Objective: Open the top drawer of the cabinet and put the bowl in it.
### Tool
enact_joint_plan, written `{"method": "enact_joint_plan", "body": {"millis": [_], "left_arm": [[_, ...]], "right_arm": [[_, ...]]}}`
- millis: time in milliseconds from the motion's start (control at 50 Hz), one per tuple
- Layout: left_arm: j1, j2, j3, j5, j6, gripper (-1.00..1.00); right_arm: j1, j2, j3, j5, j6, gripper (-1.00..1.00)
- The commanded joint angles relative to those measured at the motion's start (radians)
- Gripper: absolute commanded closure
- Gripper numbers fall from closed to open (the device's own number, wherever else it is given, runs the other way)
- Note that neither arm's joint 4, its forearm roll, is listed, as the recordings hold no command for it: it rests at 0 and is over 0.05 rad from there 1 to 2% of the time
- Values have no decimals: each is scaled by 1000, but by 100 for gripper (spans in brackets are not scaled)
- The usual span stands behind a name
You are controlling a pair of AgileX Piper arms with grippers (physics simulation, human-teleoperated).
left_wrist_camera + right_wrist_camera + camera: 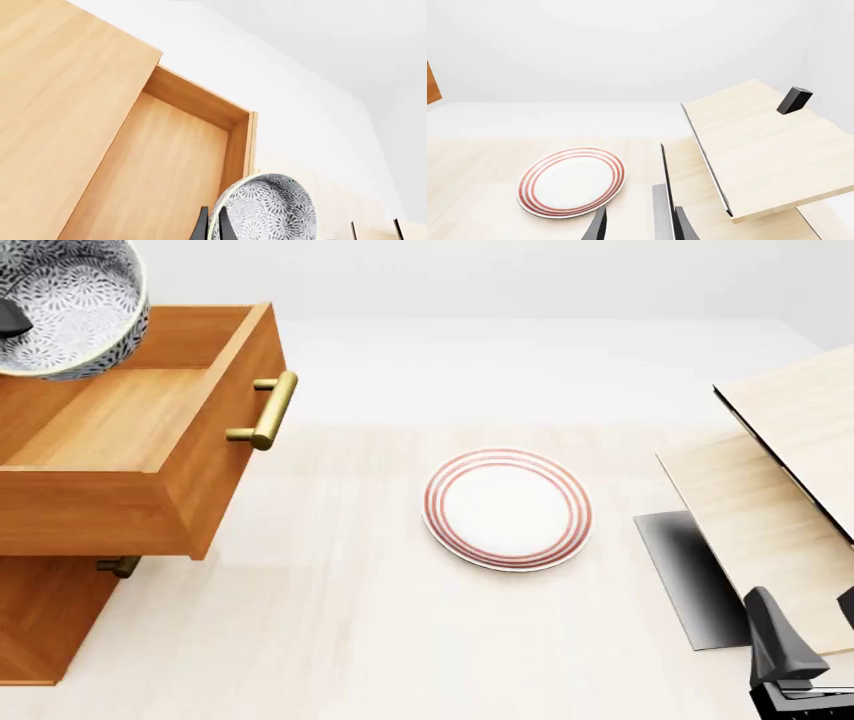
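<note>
The speckled blue-grey bowl hangs tilted above the rear of the open top drawer, which is pulled out from the orange-brown cabinet. Its brass handle faces the table's middle. In the left wrist view my left gripper is shut on the rim of the bowl, over the drawer's bare wooden floor. In the front view only a dark tip of that gripper shows, at the left edge. My right gripper is open and holds nothing, low at the front right; its fingers point past the plate.
A flat white plate with red rings lies mid-table. Pale wood boards lean at the right over a dark grey mat. A small black block sits on the upper board. A lower drawer's handle peeks out under the open drawer.
</note>
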Motion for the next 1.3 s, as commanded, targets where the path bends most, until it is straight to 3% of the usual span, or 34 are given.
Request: {"method": "enact_joint_plan", "body": {"millis": [20,180,680,1300], "left_arm": [[37,-15,47,-33,-25,100],[59,7,67,-63,-42,100],[86,174,3,-119,-45,100],[112,289,80,-244,-55,100]], "right_arm": [[0,-2,1,1,1,-100],[0,-3,0,1,0,-100],[-1,-2,1,1,1,-100],[0,-3,1,1,1,-100]]}}
